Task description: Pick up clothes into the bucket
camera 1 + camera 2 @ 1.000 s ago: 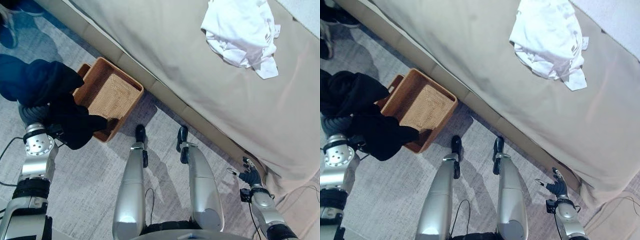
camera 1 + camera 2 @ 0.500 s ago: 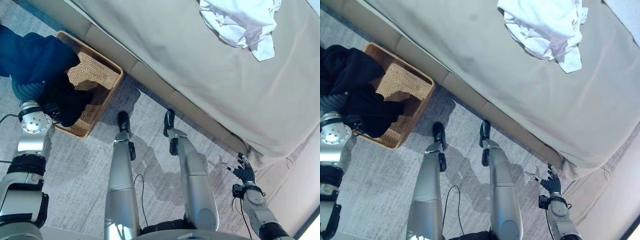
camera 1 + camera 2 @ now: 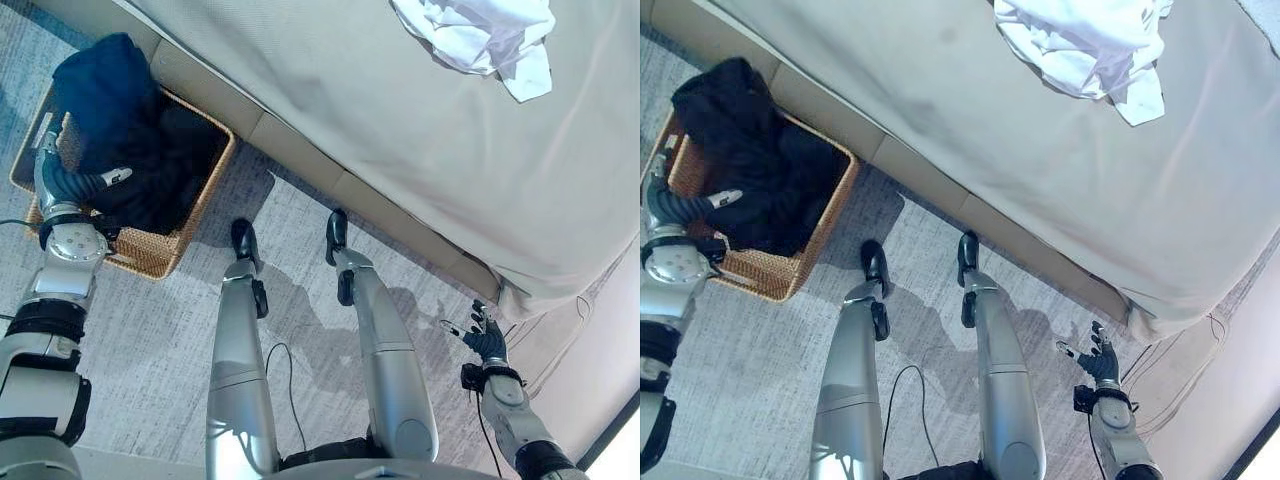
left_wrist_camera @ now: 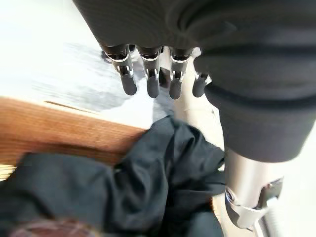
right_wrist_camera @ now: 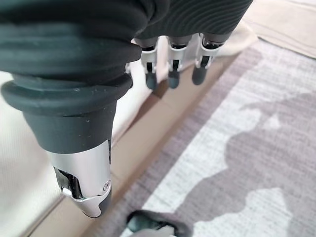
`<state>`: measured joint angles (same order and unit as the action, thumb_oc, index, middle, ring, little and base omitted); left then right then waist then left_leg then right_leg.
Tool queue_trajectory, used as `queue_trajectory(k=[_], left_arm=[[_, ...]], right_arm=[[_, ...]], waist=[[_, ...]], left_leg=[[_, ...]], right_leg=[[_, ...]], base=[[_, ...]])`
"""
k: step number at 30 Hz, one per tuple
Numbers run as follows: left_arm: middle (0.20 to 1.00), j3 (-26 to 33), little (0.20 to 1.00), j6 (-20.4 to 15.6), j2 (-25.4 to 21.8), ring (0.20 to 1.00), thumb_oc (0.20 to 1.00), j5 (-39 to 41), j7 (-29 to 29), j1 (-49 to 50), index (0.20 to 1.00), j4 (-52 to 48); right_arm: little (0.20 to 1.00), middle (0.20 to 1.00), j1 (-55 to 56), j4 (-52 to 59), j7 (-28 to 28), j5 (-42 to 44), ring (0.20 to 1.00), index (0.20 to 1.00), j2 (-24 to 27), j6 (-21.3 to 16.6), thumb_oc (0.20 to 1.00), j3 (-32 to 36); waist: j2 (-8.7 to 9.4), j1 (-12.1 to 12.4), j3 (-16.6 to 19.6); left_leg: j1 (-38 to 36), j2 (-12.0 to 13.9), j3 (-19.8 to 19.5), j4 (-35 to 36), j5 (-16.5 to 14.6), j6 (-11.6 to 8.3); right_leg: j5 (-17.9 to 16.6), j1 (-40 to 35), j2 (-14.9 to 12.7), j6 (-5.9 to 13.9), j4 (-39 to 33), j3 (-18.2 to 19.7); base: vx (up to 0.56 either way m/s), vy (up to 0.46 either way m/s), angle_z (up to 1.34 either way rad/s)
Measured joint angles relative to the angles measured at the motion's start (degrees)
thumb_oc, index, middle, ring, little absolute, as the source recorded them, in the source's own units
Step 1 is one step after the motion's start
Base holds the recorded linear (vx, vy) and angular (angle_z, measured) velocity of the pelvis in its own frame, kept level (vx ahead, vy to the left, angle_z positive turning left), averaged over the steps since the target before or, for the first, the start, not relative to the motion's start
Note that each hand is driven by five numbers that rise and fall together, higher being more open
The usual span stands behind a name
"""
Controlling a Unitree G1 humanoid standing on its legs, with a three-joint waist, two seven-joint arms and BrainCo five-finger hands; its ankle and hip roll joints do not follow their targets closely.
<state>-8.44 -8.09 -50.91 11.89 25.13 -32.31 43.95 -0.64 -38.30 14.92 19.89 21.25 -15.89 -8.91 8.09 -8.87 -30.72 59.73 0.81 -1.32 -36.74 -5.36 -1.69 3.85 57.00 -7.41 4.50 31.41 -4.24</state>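
Note:
A woven basket (image 3: 150,262) stands on the grey carpet at the left, against the bed's side. A pile of dark clothes (image 3: 140,150) lies in it, heaped over its far corner. My left hand (image 3: 70,185) is over the basket's near-left part, open, fingers straight and the thumb pointing at the pile. In the left wrist view its fingers (image 4: 150,81) hold nothing above the dark cloth (image 4: 148,187) and the basket rim (image 4: 64,133). A crumpled white garment (image 3: 480,40) lies on the bed at the top right. My right hand (image 3: 484,340) hangs open low at the right.
The bed (image 3: 400,130), under a beige cover, runs diagonally across the upper right, its base edge (image 3: 300,160) touching the basket. Grey carpet (image 3: 150,350) spreads in front of it. The bed's corner (image 5: 163,118) is close by my right hand.
The camera has shifted. My left hand carried the dark clothes over the basket, then let go; they now lie in the basket. The right hand stayed low and open.

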Motion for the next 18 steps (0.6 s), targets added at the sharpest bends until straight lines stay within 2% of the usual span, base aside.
queue_trajectory(k=[3, 5, 7, 9, 10, 11, 14, 18], left_arm=[[1.000, 2.90, 1.000, 0.50, 2.62, 1.000, 1.000, 0.02, -0.39, 3.87, 1.000, -0.04], [1.000, 5.06, 1.000, 0.97, 7.35, 1.000, 1.000, 0.09, -0.55, 8.56, 1.000, 0.27], [1.000, 5.46, 1.000, 1.05, 9.14, 1.000, 1.000, 0.09, -0.69, 10.69, 1.000, 0.46], [1.000, 6.20, 1.000, 0.97, 12.84, 1.000, 1.000, 0.25, -1.03, 12.32, 1.000, 1.33], [1.000, 7.92, 1.000, -0.12, 16.75, 1.000, 1.000, 1.41, -1.22, 13.43, 1.000, 1.86], [1.000, 7.58, 1.000, -0.25, 17.61, 1.000, 1.000, 2.06, -1.45, 14.07, 1.000, 1.94], [1.000, 8.45, 1.000, -2.85, 24.00, 1.000, 1.000, 5.92, -3.25, 16.49, 1.000, 2.67], [1.000, 7.13, 1.000, -3.98, 29.20, 1.000, 1.000, 7.62, -5.94, 20.50, 1.000, 2.77]], right_arm=[[1.000, 1.000, -1.21, 2.35, 0.08, 0.00, 1.000, 1.000, 0.04, 0.22, 1.000, -0.01], [1.000, 1.000, -3.15, 3.75, 0.40, 0.00, 1.000, 1.000, 0.00, 0.47, 1.000, 0.09], [1.000, 1.000, -3.97, 5.84, 0.42, 0.40, 1.000, 1.000, -0.02, 0.53, 1.000, 0.14], [1.000, 1.000, -4.83, 7.56, -0.06, 3.30, 1.000, 1.000, -0.24, 0.40, 1.000, 0.26], [1.000, 1.000, -5.13, 8.18, -1.68, 7.16, 1.000, 1.000, -0.48, 0.25, 1.000, 0.25], [1.000, 1.000, -5.16, 8.44, -2.56, 8.56, 1.000, 1.000, -0.51, -0.02, 1.000, 0.22], [1.000, 1.000, -6.07, 8.61, -7.06, 17.51, 1.000, 1.000, -0.78, -0.59, 1.000, 1.56], [1.000, 1.000, -7.00, 8.97, -9.12, 20.30, 1.000, 1.000, -0.93, -0.79, 1.000, 2.53]], waist=[[-0.05, 0.25, -0.02], [-0.04, 0.29, -0.02], [-0.06, 0.63, -0.03], [-0.08, 1.97, -0.04], [-0.14, 2.55, 0.00], [-0.16, 3.12, 0.01], [-0.84, 5.10, 0.15], [-2.55, 6.02, 0.09]], left_leg=[[-0.80, -0.04, 0.91, -0.03, 0.08, 0.13], [-4.09, 0.15, 2.26, 1.28, 0.09, 0.28], [-6.27, 0.06, 2.90, 2.73, 0.06, 0.34], [-10.68, -0.05, 3.73, 5.15, 0.43, 0.84], [-14.37, -0.15, 4.27, 7.47, 0.56, 0.71], [-15.82, -0.34, 4.29, 8.14, 0.80, 1.03], [-22.42, -1.33, 4.05, 14.58, 3.37, 0.72], [-29.57, -1.78, 2.19, 20.44, 5.18, 0.07]], right_leg=[[-0.49, -0.30, -0.06, 0.11, -0.18, 0.76], [-1.05, -2.85, 0.01, 0.27, -1.24, 1.95], [-1.01, -4.66, -0.08, 0.27, -2.39, 2.44], [-1.26, -8.25, -0.21, 0.33, -4.07, 3.00], [-1.33, -11.32, -0.30, 0.33, -5.59, 3.17], [-1.42, -12.58, -0.42, 0.41, -5.99, 3.20], [-1.85, -17.74, -1.38, 0.58, -8.46, 2.14], [-1.43, -24.27, -1.86, 0.05, -10.71, 0.16]], base=[[-0.02, 0.039, -0.08], [-0.02, 0.022, -0.15], [-0.01, -0.012, -0.10], [0.00, -0.044, -0.09], [-0.07, -0.068, -0.06], [-0.06, -0.106, 0.04], [0.00, -0.095, 0.17], [0.06, -0.120, 0.25]])
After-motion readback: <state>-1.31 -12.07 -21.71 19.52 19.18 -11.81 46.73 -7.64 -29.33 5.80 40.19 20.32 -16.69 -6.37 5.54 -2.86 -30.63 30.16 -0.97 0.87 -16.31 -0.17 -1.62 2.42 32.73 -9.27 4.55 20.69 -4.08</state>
